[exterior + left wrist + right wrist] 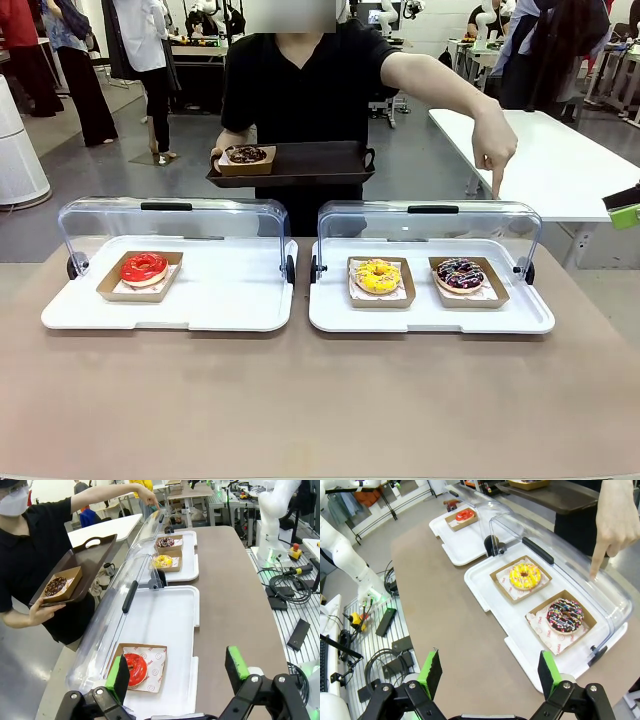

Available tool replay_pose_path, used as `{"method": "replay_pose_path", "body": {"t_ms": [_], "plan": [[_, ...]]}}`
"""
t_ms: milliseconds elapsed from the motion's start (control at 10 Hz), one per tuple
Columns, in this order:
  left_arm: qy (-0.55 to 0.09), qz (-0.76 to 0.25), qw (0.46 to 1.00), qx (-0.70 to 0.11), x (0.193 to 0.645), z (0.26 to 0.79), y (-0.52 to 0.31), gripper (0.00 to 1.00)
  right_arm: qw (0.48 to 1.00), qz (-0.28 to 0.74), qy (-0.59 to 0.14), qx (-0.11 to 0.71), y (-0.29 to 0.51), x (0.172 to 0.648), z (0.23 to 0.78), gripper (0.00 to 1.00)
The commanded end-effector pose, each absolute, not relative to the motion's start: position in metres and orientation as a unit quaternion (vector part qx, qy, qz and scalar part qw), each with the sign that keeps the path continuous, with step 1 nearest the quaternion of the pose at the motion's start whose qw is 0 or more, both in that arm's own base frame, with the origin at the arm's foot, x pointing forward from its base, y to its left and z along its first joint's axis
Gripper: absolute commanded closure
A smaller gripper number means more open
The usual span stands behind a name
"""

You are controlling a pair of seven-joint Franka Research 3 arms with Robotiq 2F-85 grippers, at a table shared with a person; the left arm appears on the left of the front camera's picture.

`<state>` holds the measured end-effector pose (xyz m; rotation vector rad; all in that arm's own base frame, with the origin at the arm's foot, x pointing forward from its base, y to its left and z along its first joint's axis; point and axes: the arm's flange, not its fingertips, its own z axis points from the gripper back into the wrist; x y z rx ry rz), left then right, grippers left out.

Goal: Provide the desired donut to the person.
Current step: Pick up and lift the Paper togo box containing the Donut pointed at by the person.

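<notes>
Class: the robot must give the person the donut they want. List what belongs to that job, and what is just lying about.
Belongs: pointing hand; dark sprinkled donut it points toward; brown tray, held ready; right tool, open.
Lying about: red donut; yellow donut; white side table; floor cables.

Person [300, 90] in black pointing down, sprinkled chocolate donut [459, 274] nearby

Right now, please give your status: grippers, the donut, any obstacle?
Left gripper open, right gripper open, both empty. Person's hand points toward sprinkled chocolate donut, sitting in white tray. Clear cover raised behind it.
</notes>
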<state>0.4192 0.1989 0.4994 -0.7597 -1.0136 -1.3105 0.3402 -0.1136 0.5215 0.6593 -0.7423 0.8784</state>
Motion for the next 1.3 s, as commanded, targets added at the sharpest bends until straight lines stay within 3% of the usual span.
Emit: {"method": "replay_pose_path", "body": {"t_ms": [0,400,700,1200], "plan": [[-0.441,-0.568,0.612,-0.329,0.419,0.500,0.200,0.00,0.788,0.408,-0.345,0.306,-0.114,0.340,0.521,0.00],[-0.441,-0.568,0.612,-0.329,0.419,0.500,0.200,0.00,0.788,0.560,-0.216,0.139,-0.029,0.368,0.572,0.00],[-0.441,-0.568,0.612,-0.329,0.419,0.500,0.200,0.00,0.757,0.638,-0.135,0.029,0.038,0.383,0.562,0.00],[-0.441,-0.568,0.612,-0.329,0.419,0.500,0.200,0.00,0.747,0.661,-0.067,-0.011,0.062,0.374,0.523,0.00]]}}
